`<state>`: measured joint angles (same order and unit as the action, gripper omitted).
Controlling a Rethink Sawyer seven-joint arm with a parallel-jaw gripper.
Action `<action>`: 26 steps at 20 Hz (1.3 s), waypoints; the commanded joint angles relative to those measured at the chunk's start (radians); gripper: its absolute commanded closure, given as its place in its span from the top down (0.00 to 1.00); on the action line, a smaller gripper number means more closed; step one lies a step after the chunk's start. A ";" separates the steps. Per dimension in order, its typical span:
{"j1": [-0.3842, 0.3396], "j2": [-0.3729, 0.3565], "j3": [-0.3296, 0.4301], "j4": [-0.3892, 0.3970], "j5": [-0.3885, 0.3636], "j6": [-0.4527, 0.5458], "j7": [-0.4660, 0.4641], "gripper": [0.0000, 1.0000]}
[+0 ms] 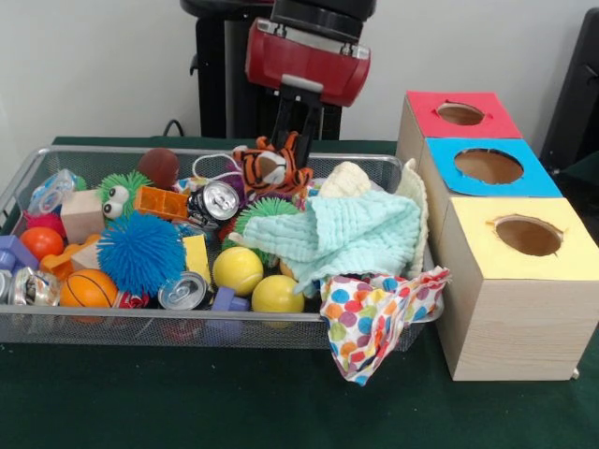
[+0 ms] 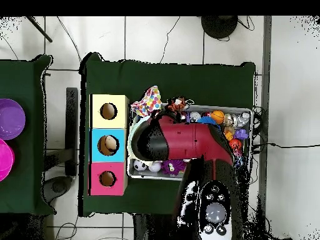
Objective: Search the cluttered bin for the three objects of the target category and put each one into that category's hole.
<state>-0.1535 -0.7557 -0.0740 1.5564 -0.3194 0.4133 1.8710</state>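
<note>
Here the gripper (image 1: pixel 298 126) is at the upper centre of the front view, its jaws closed on the tiger toy (image 1: pixel 271 166). The toy hangs from the gripper above the near rim of the wire bin (image 1: pixel 187 327), orange with black stripes and a white face, soft-looking. To do this step well, I think the arm should lift straight up – so that the mint cloth (image 1: pixel 351 234) is not dragged along

An orange-and-black striped tiger toy (image 1: pixel 271 166) is showing; a polka-dotted cloth (image 1: pixel 374 318) is hanging beside red (image 1: pixel 460 114), blue (image 1: pixel 489 166), yellow-topped boxes (image 1: pixel 527 236).
</note>
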 commanded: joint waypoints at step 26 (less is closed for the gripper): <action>0.253 -0.375 -0.073 0.346 0.374 0.285 0.254 0.00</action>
<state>0.0622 -1.0500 -0.1017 1.7676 0.0233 0.6286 1.8712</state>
